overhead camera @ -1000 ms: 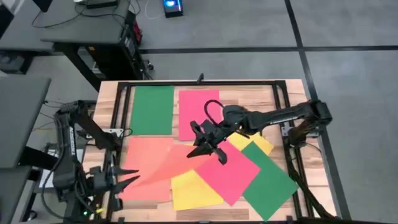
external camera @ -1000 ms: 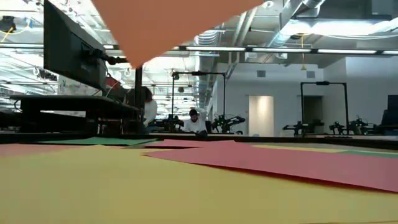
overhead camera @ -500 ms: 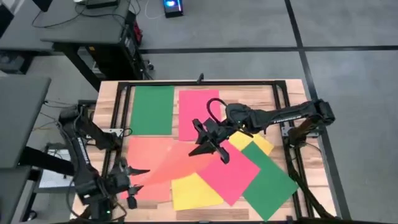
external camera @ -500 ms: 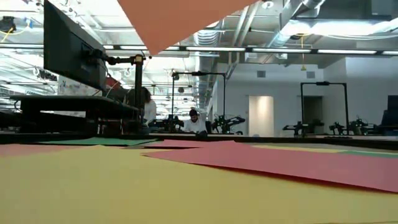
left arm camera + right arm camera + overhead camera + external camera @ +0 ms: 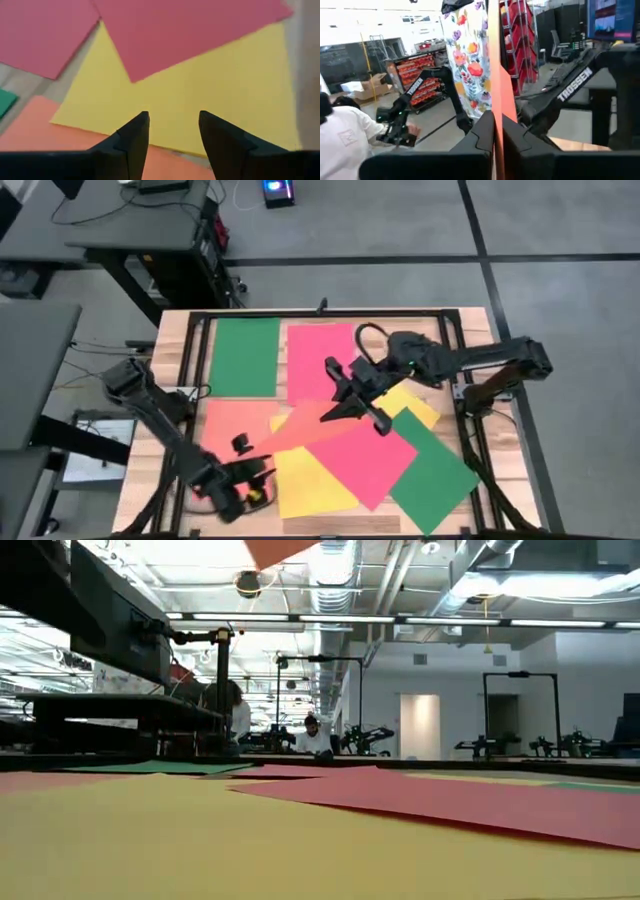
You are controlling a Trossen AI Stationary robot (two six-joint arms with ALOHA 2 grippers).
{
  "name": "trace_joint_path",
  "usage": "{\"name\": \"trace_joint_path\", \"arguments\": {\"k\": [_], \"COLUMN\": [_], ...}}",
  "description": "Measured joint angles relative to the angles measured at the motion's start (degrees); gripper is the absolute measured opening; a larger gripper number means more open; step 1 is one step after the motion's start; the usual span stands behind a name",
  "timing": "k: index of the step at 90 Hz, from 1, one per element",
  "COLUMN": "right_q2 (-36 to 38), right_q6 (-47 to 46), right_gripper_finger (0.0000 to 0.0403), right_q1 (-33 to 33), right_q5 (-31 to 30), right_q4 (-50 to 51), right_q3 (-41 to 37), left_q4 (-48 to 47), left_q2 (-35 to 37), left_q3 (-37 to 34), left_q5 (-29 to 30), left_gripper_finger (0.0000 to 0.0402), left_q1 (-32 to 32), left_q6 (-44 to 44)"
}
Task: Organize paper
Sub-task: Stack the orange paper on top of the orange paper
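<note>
Right tool [image 5: 352, 392] held an orange sheet [image 5: 300, 430] lifted above the surface [image 5: 172, 338].
Its fingers were pinched narrow on the sheet's edge over the middle, above scattered pink-red, yellow [image 5: 312, 485] and green paper. The left tool [image 5: 172, 134] stood parted over the yellow sheet at the near edge.

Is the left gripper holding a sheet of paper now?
No. In its wrist view the left gripper is open above the yellow sheet, nothing between its fingers.
</note>
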State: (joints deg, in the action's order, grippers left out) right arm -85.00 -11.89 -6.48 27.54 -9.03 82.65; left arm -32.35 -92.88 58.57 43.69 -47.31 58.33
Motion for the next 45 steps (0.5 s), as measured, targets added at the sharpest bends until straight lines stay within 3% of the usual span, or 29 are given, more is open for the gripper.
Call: {"name": "trace_joint_path", "arguments": {"k": [23,45], "right_q2": [6.16,8.69], "right_q6": [2.09,2.79], "right_gripper_finger": [0.0,0.0], "right_q1": [-0.27,-0.24], "right_q5": [-2.53,-3.66], "right_q4": [4.91,7.87], "right_q3": [0.02,0.02], "left_q4": [8.71,8.73], "left_q2": [-0.94,-0.94], "left_q3": [0.0,0.02], "left_q5": [-14.33,-25.98], "left_gripper_finger": [0.0152,0.0152], "left_q1": [10.76,17.44], "left_q6": [-15.8,-24.69]}}
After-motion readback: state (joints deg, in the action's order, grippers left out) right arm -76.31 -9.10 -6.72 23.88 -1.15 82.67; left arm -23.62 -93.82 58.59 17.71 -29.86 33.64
